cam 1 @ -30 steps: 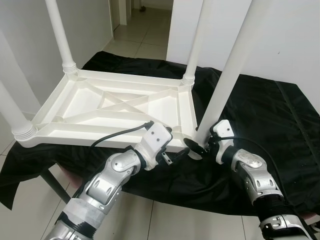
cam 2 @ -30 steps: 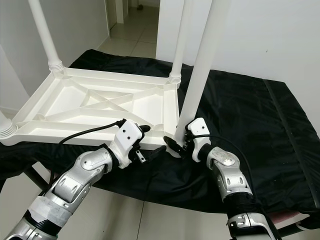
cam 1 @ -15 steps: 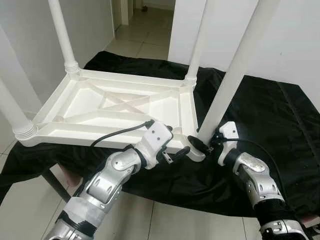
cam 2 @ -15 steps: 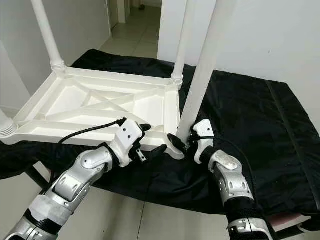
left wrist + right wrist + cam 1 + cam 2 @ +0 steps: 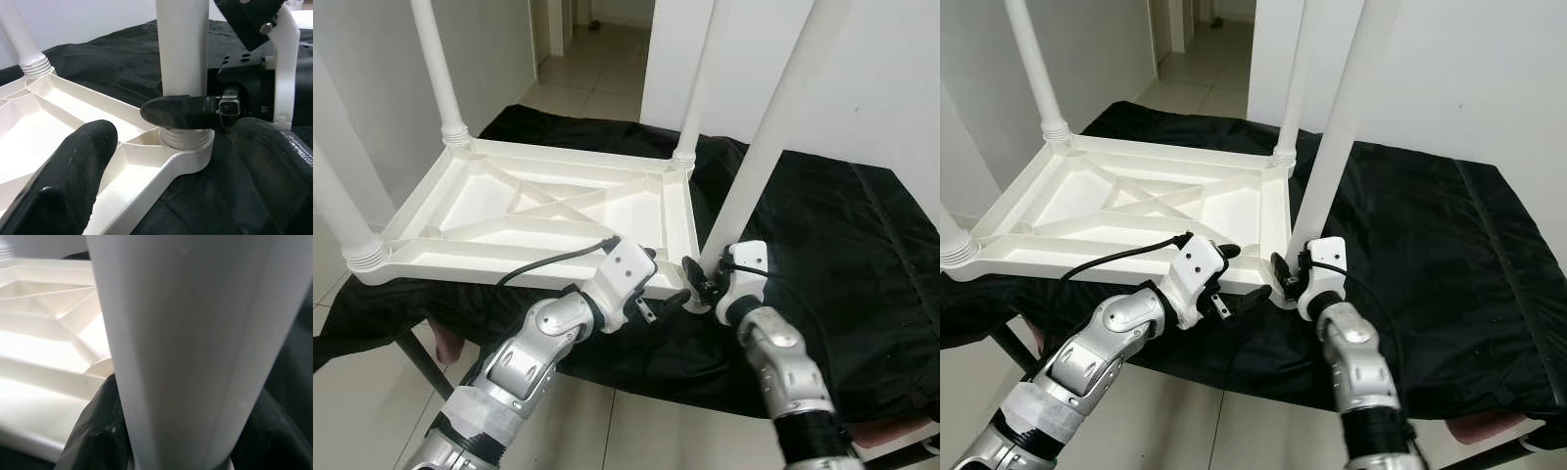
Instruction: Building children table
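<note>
**Near-corner leg in R gripper**

R gripper (image 5: 698, 277): fingers clamped round base of near-right table leg (image 5: 766, 137), just above its corner socket. L gripper (image 5: 1252, 297): fingers apart, beside same corner, holding nothing. White table top (image 5: 548, 211): upside down on black cloth (image 5: 842, 235); other legs upright at remaining corners.

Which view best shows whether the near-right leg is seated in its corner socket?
The left wrist view: the leg meets the corner socket with its threaded base visible, the right gripper clamping it. The head views show the joint small, partly hidden. The right wrist view shows the shaft close up.
</note>
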Controlling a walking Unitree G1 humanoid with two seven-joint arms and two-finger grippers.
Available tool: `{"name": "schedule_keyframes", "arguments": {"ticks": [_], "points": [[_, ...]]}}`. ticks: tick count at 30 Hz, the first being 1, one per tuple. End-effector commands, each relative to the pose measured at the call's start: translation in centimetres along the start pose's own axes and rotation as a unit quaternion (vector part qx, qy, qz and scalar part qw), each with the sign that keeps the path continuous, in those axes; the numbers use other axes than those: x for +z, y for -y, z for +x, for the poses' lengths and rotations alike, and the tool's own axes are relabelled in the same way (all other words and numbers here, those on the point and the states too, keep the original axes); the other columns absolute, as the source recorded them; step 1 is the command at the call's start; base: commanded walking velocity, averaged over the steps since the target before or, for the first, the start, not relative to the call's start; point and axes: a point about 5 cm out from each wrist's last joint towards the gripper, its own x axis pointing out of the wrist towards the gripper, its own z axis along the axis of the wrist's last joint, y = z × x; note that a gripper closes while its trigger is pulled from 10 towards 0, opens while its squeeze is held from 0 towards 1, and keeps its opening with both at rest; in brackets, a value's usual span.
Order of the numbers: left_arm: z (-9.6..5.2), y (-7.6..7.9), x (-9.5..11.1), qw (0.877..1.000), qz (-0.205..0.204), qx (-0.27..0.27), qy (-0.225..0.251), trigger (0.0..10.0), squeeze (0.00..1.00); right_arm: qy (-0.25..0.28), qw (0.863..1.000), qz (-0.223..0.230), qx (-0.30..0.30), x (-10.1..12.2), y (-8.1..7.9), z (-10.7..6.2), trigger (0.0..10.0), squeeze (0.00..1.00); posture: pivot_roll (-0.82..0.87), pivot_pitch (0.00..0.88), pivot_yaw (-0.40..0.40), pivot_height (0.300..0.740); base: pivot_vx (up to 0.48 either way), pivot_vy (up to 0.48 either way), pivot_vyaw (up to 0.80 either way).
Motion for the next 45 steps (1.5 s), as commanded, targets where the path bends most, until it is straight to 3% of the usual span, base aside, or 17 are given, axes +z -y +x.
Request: {"name": "schedule_keyframes", "arguments": {"ticks": [1,2,6,13,14,23,24,25,26,29,31,34,37,45], "points": [[0.0,0.6,-0.2,0.999,-0.002,-0.043,-0.007,10.0,0.00,-0.026,0.999,0.005,-0.042,-1.1,0.6,-0.4,10.0,0.00,-0.03,0.000,-0.075,0.740,0.000,0.000,0.00],[-0.1,0.6,-0.2,0.999,-0.002,-0.042,-0.007,10.0,0.00,-0.021,0.996,0.010,-0.091,-1.1,0.3,-0.4,10.0,0.00,-0.03,0.000,-0.077,0.740,0.000,0.000,0.00],[-0.1,0.6,-0.2,0.999,-0.003,-0.041,-0.007,10.0,0.00,-0.018,0.988,0.030,-0.152,-1.0,-0.5,-0.3,10.0,0.00,-0.02,0.000,-0.079,0.740,0.000,0.000,0.00],[-0.2,0.6,-0.3,0.999,-0.005,-0.038,-0.009,10.0,0.00,0.012,0.993,0.046,-0.112,0.3,-1.7,-0.3,10.0,0.00,-0.02,0.000,-0.079,0.740,0.000,0.000,0.00],[-0.2,0.5,-0.3,0.999,-0.005,-0.037,-0.009,10.0,0.00,0.014,0.993,0.055,-0.107,0.4,-1.6,-0.5,10.0,1.00,-0.02,0.000,-0.079,0.740,0.000,0.000,0.00],[-0.4,0.4,-0.3,0.999,-0.007,-0.031,-0.010,10.0,0.00,0.028,0.995,0.049,-0.087,0.8,-0.3,-1.1,10.0,1.00,-0.02,0.000,-0.084,0.740,0.000,0.000,0.00],[-0.5,0.3,-0.3,1.000,-0.007,-0.029,-0.011,10.0,0.00,0.025,0.996,0.047,-0.067,0.7,0.3,-1.3,10.0,0.37,-0.02,0.000,-0.081,0.740,0.000,0.000,0.00],[-0.5,0.3,-0.3,1.000,-0.007,-0.029,-0.011,10.0,0.00,0.025,0.996,0.047,-0.067,0.7,0.3,-1.3,10.0,0.37,-0.02,0.000,-0.081,0.740,0.000,0.000,0.00],[-0.5,0.3,-0.3,1.000,-0.007,-0.027,-0.011,10.0,0.00,0.024,0.997,0.047,-0.051,0.7,0.6,-1.4,10.0,0.00,-0.02,0.000,-0.081,0.740,0.000,0.000,0.00],[-0.5,0.2,-0.3,1.000,-0.007,-0.026,-0.011,10.0,0.00,0.022,0.999,0.048,-0.011,0.8,1.0,-1.4,10.0,0.00,-0.02,0.000,-0.078,0.740,0.000,0.000,0.00],[-0.6,0.1,-0.3,1.000,-0.007,-0.025,-0.012,10.0,0.00,0.023,0.998,0.027,0.054,1.0,1.7,-0.9,10.0,0.00,-0.02,0.000,-0.072,0.740,0.000,0.000,0.00],[-0.6,0.0,-0.2,1.000,-0.006,-0.024,-0.012,10.0,0.00,0.023,0.995,0.011,0.092,1.2,2.1,-0.7,10.0,0.00,-0.01,0.000,-0.071,0.740,0.000,0.000,0.00],[-0.6,-0.2,-0.2,1.000,-0.005,-0.023,-0.013,10.0,0.00,0.015,0.983,-0.043,0.178,1.2,2.0,0.0,10.0,0.00,-0.01,0.000,-0.070,0.740,0.000,0.000,0.00],[-0.5,-0.3,0.0,1.000,-0.003,-0.020,-0.011,10.0,0.00,-0.001,0.968,-0.073,0.241,1.6,2.0,2.1,10.0,0.00,0.00,0.000,-0.071,0.740,0.000,0.000,0.00]]}}
